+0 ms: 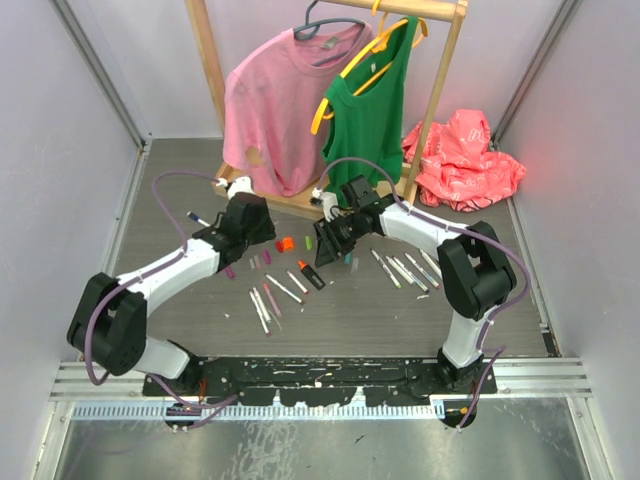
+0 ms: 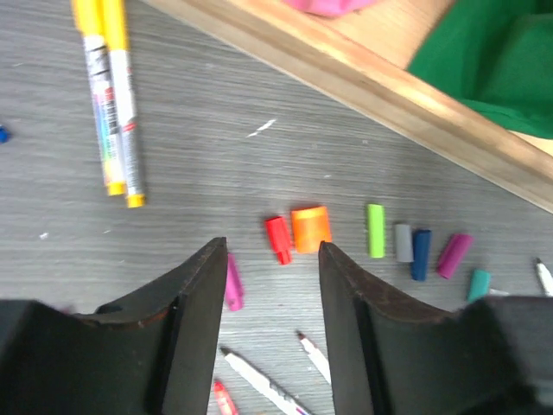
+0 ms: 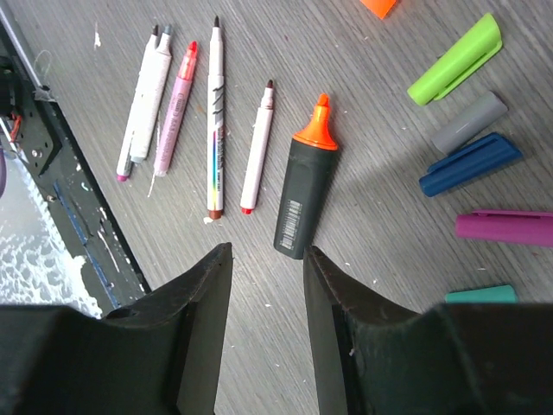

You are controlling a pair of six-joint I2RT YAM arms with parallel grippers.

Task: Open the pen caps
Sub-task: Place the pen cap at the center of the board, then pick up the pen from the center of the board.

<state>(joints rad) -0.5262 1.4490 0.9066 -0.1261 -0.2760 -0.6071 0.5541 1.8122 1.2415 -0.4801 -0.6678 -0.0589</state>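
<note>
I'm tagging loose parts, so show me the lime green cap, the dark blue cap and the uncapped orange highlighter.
lime green cap [image 3: 455,59]: right wrist view, middle of its body.
dark blue cap [image 3: 471,163]: right wrist view, middle of its side.
orange highlighter [image 3: 301,203]: right wrist view, on its dark barrel.

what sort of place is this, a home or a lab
Probably a robot lab cell: two arms bolted to a rail, plain panel walls, and staged props, a clothes rack and loose pen caps.
</note>
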